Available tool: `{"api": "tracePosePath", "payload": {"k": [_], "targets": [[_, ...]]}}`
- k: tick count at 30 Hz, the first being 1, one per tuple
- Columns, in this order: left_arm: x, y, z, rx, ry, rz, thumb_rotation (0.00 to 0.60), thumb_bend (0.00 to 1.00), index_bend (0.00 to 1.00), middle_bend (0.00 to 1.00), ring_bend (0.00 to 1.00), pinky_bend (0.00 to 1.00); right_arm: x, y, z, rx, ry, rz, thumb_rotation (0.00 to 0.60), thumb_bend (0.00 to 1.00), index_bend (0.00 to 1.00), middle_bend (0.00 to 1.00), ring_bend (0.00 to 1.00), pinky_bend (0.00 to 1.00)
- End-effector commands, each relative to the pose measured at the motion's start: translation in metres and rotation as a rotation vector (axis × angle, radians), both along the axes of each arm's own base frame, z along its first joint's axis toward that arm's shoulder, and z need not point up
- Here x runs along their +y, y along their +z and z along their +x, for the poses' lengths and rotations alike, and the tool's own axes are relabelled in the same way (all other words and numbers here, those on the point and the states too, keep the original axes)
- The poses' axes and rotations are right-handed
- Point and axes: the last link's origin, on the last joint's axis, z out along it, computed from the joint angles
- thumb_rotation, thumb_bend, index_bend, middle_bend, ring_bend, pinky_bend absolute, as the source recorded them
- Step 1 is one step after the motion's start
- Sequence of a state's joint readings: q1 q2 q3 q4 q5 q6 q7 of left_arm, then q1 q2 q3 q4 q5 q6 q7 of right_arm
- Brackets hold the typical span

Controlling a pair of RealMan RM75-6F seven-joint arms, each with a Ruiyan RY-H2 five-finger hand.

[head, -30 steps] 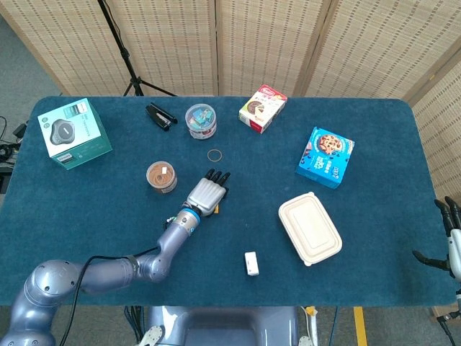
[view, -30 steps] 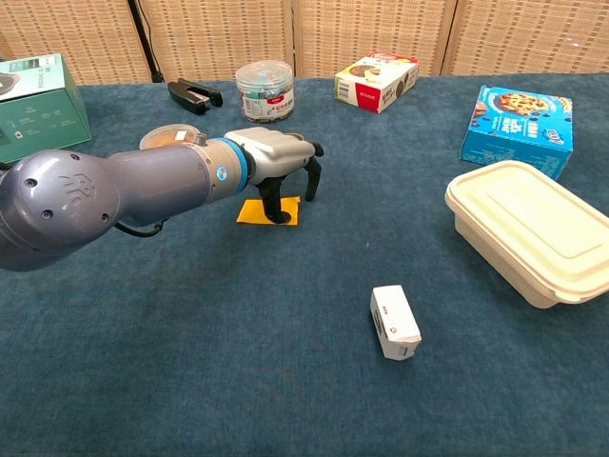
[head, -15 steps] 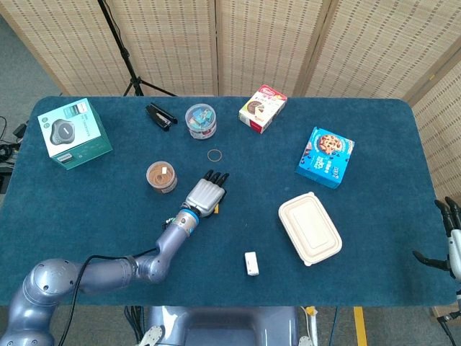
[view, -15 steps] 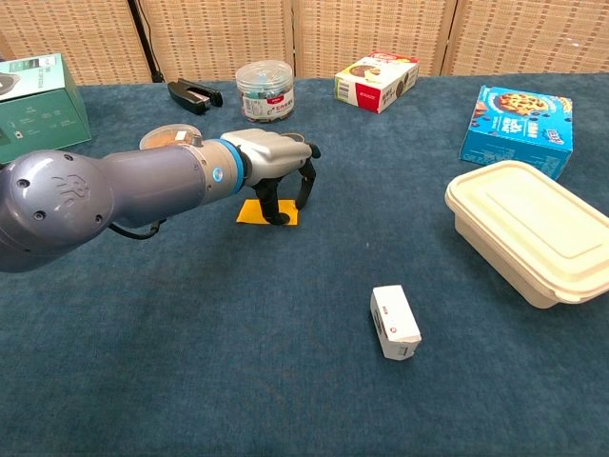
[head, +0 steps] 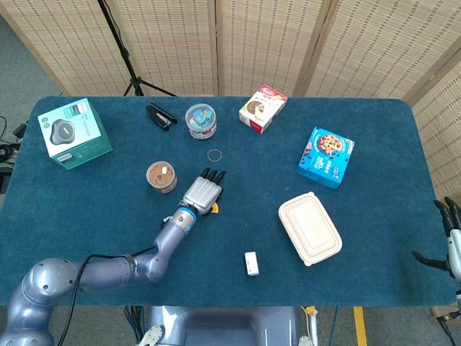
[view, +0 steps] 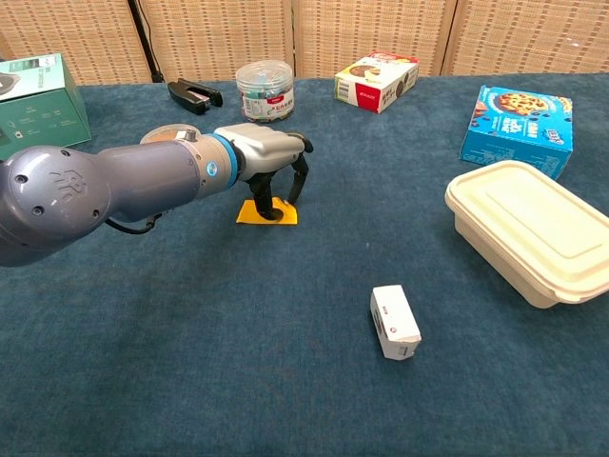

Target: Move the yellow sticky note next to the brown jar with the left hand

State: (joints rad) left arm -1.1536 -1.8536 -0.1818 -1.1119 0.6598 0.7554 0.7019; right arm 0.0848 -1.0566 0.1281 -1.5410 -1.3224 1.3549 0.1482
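Left hand [view: 269, 157] reaches over the blue table [view: 238, 333], palm down, fingers curled downward. Its dark fingertips [view: 272, 211] press on the yellow sticky note [view: 263, 213], which lies flat on the cloth directly beneath the hand. The note is pinned from above rather than lifted; no finger is seen beneath it. In the head view the hand [head: 203, 193] covers most of the note [head: 213, 209], of which only a small yellow corner shows at the hand's near right edge.

Brown jar [head: 161, 177], with a white label on its lid, stands just beside the left hand, on its left and slightly farther from the robot; in the chest view the forearm hides most of the jar [view: 164, 135]. Jar and note are near each other but apart.

Beyond the fingertips lies a thin ring [head: 215, 155], and farther still a clear tub [head: 201, 120] of mixed small items, with a black stapler [head: 160, 115] to its left. A teal carton [head: 74, 132] sits well to the hand's left. A red-and-white box [head: 262, 109] lies far ahead to its right, and a blue cookie box [head: 325, 156] and a beige lidded container [head: 310, 228] lie well to the right. A small white box [view: 394, 322] lies nearer the robot, right of the hand.

Right hand [head: 448, 234] hangs off the table's right edge, fingers spread, holding nothing.
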Motion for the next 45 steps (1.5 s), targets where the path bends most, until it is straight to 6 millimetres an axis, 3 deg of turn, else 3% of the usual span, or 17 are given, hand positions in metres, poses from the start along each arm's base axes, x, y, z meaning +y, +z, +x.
{"api": "tracePosePath", "payload": {"k": [1, 8, 18, 33, 45], "targets": [[0.002, 0.0, 0.0, 0.0, 0.004, 0.003, 0.6, 0.32, 0.52, 0.0, 0.0, 0.0, 0.0, 0.0, 0.0, 0.0, -0.001, 0.001, 0.6, 0.0, 0.0, 0.0, 0.0, 0.0], [0.002, -0.001, -0.002, 0.002, 0.008, 0.001, 0.6, 0.32, 0.53, 0.0, 0.0, 0.0, 0.0, -0.001, 0.0, 0.001, -0.001, 0.003, 0.6, 0.0, 0.0, 0.0, 0.0, 0.0], [0.003, -0.001, -0.003, 0.012, 0.01, 0.005, 0.6, 0.44, 0.54, 0.0, 0.0, 0.0, 0.0, 0.0, 0.0, -0.004, 0.0, 0.004, 0.6, 0.0, 0.0, 0.0, 0.0, 0.0], [0.003, 0.001, -0.004, 0.016, 0.012, 0.016, 0.6, 0.45, 0.62, 0.0, 0.0, 0.0, 0.001, 0.002, -0.001, -0.012, 0.001, -0.001, 0.6, 0.0, 0.0, 0.0, 0.0, 0.0], [-0.003, 0.02, -0.008, 0.017, -0.034, 0.029, 0.6, 0.46, 0.64, 0.0, 0.0, 0.0, 0.001, 0.003, -0.001, -0.019, 0.003, -0.003, 0.6, 0.0, 0.0, 0.0, 0.0, 0.0]]}}
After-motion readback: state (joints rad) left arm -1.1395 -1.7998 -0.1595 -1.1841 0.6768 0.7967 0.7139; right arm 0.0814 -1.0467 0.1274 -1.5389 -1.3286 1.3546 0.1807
